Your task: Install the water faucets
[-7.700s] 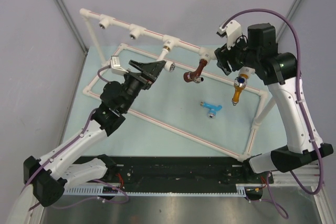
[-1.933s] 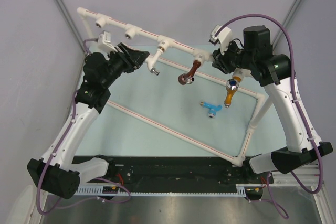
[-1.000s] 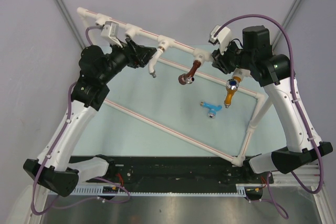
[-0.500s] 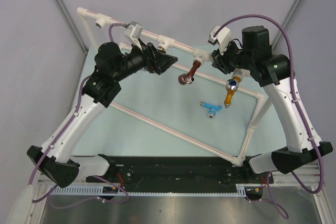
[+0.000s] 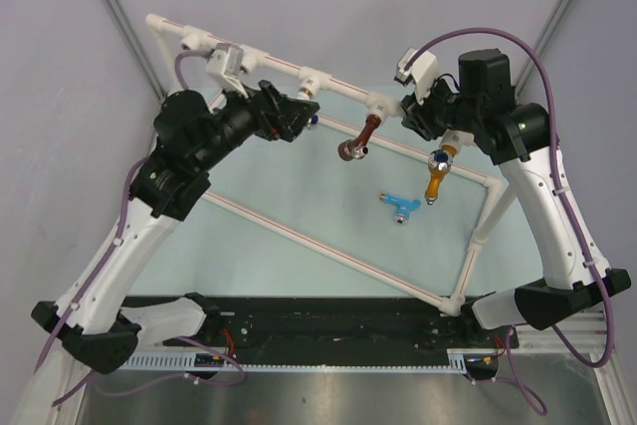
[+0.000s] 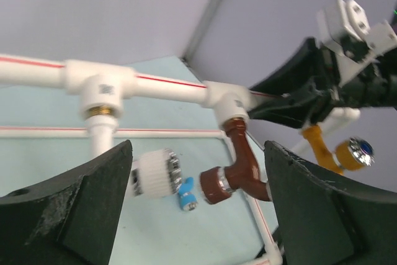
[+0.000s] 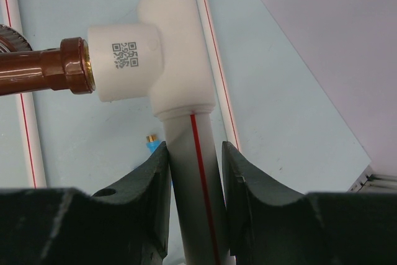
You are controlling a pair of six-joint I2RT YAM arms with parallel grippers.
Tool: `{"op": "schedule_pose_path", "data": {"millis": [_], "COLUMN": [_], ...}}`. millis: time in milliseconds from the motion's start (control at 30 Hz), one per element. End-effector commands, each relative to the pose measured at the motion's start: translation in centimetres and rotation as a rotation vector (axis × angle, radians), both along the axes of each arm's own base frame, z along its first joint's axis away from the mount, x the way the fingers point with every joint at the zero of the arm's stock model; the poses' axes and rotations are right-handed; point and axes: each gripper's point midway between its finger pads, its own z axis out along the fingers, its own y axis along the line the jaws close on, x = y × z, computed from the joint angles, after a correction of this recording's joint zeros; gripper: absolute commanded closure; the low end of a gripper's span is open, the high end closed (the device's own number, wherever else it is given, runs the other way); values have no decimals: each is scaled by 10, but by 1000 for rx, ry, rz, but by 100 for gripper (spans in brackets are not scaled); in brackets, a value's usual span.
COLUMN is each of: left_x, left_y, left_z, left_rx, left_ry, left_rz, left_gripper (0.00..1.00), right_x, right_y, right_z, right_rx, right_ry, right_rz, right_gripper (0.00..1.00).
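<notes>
You are near the close of the white faucet's (image 6: 154,175) step, by the look of it: it hangs from its tee with some brass thread still showing, and your left end effector (image 5: 301,114) stands wide, one finger on each side of the faucet and neither touching it. The brown faucet (image 6: 242,159) sits in the next tee along, and the orange-yellow faucet (image 5: 436,182) hangs near the far right end of the rail. Your right end effector (image 7: 193,172) is narrow and clamped on the white pipe frame (image 7: 155,48) just to the right of the brown faucet's tee, likely steadying it. The light blue faucet (image 5: 400,206) lies loose on the surface (image 5: 328,196), inside the frame and well apart from both arms. The next move probably calls for you to back the left arm clear of the white faucet without knocking it. Then reach down for the light blue one and carry it to an empty tee socket (image 5: 192,43) at the left end of the rail. Line the thread up squarely before you turn.
</notes>
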Motion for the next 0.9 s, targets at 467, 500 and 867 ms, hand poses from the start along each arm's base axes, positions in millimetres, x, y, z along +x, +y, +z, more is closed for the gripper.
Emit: {"op": "schedule_pose_path", "data": {"millis": [467,500,867], "left_x": [4,6,27], "left_y": [81,80,72], "left_z": [-65,-67,-71], "left_rx": [-566,-575,-796], "left_ry": [375,383,433], "left_rz": [370,368,335], "left_gripper": [9,9,31], "right_x": [5,4,3], "right_y": [-8,-7,-9], "right_z": [-9,-9,-9], "right_rx": [33,34,31], "right_ry": [63,62,55], "right_rz": [-116,-115,-117], "right_gripper": [100,100,100]}}
